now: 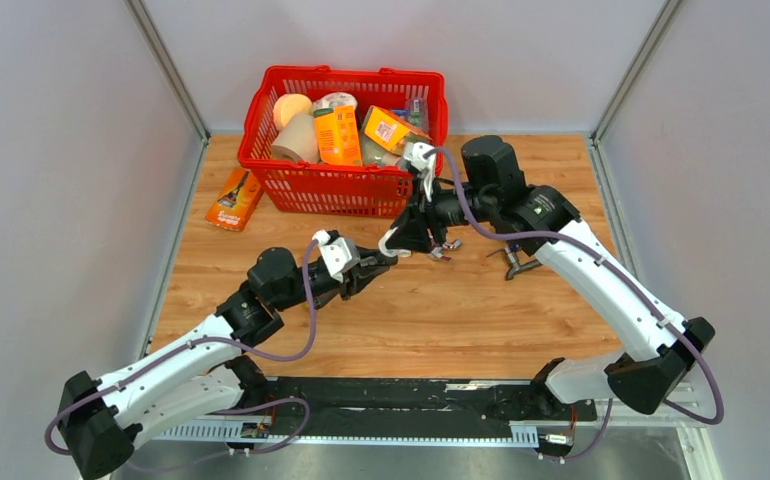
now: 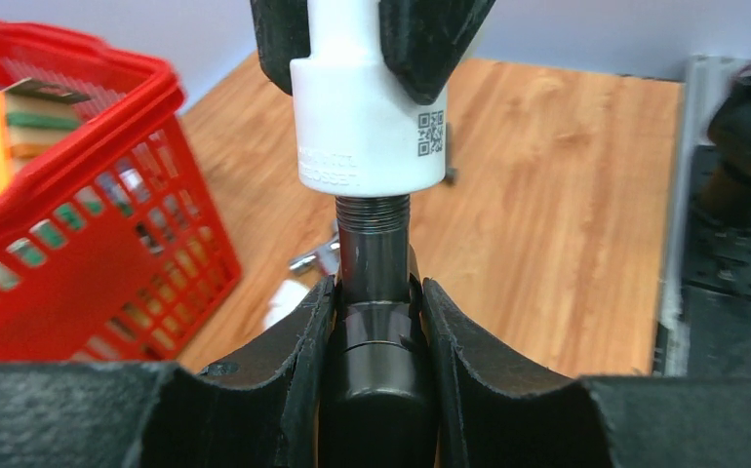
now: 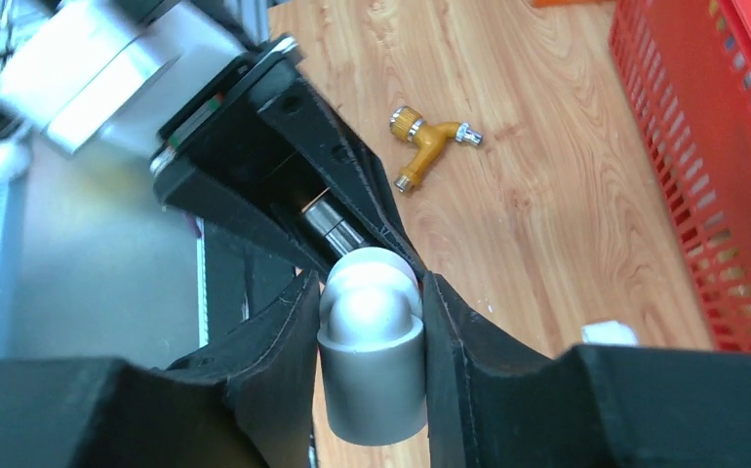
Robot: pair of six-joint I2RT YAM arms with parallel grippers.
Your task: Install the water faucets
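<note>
My left gripper (image 2: 374, 292) is shut on the dark grey faucet (image 2: 372, 244), gripping its thick body. The faucet's threaded end enters a white plastic elbow fitting (image 2: 367, 127). My right gripper (image 3: 372, 283) is shut on that fitting (image 3: 372, 351), and its fingers (image 2: 420, 49) show at the top of the left wrist view. In the right wrist view the faucet's stem (image 3: 328, 219) shows between the left fingers just behind the fitting. From above, the two grippers (image 1: 381, 265) (image 1: 409, 238) meet tip to tip over the middle of the table.
A red basket (image 1: 346, 190) of groceries stands at the back. A brass-coloured tap (image 3: 430, 141) lies on the wood under the left arm, nearer the front than the grippers. A small silver part (image 1: 441, 250) and a dark metal part (image 1: 516, 262) lie right of them. An orange packet (image 1: 233, 200) lies left of the basket.
</note>
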